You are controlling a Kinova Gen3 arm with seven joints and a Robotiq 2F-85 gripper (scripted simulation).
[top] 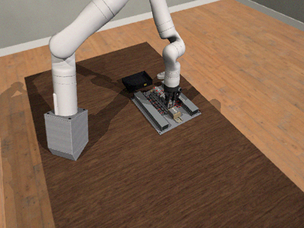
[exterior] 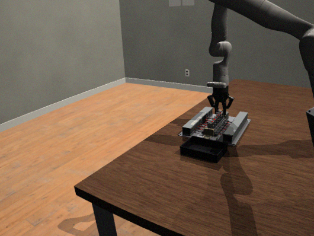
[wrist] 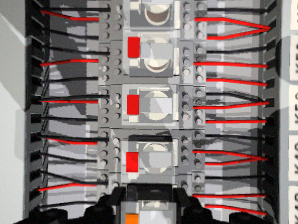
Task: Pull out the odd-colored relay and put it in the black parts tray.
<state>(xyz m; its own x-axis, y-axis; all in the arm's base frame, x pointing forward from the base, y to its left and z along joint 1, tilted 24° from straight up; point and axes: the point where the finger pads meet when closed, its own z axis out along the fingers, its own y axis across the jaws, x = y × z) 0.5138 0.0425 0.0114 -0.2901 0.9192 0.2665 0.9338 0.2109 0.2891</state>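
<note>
The relay panel lies flat on the table, with grey wire ducts on both long sides and a row of relays down the middle. My gripper stands upright over the row's near end and is shut on the relay with the orange button; its grey top shows between the fingers. The relays beyond it have red buttons. The black parts tray stands empty against the panel's far end.
Red and black wires run from the relays into the side ducts. The robot's grey base stands to the left of the panel. The table's right edge lies close behind the panel.
</note>
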